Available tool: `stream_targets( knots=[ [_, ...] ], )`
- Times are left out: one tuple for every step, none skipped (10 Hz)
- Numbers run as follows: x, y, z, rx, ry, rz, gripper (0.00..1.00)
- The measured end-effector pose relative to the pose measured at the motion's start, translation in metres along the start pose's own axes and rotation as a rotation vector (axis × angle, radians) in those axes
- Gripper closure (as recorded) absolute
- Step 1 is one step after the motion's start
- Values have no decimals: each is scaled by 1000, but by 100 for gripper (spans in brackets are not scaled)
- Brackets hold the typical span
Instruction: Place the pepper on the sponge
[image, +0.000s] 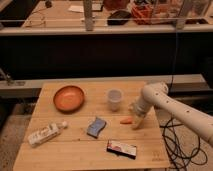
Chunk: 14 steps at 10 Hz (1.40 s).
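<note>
Camera view: arm (170, 102) reaches in from the right over the wooden table (75, 156). The gripper (136, 122) is low, at the table's right-middle, pointing down at the boards. Spread or pressed together: cannot tell.

The pepper (125, 120) lies flat on the table just left of the gripper. Whether they touch, cannot tell.

The sponge (96, 127) sits further left, near mid-table, apart from the pepper, with nothing on top of it.

A white cup (115, 99) stands upright behind the pepper. The orange bowl (69, 97) is at back-left. A white bottle (46, 134) lies on its side at front-left. A black-and-red box (121, 149) lies flat near the front edge. Black cables (175, 145) are on the floor to the right of the table.
</note>
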Motion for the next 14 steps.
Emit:
stream_targets(
  knots=[
    [-8,1,3,-2,-3,-7,22],
    [-10,2,4,-4,-7,-10,28],
    [-8,4,5,-4,-10,-8,39],
    [-7,5,7,-4,-10,-12,49],
    [-10,6,9,-5,-11,-20,59],
    [-16,6,12,-7,-12,-26,69],
    [-20,5,15,-5,-13,-19,80],
    [-20,2,17,-1,-9,-6,91],
    [-22,1,15,0,-6,0,97],
    [-30,-1,11,-2,-5,-10,99],
    [-41,1,8,-4,-4,-33,99],
    [-56,2,6,-5,-3,-47,99],
    [-77,2,6,-4,-3,-64,99],
    [-100,2,6,-4,-1,-83,99]
  ],
)
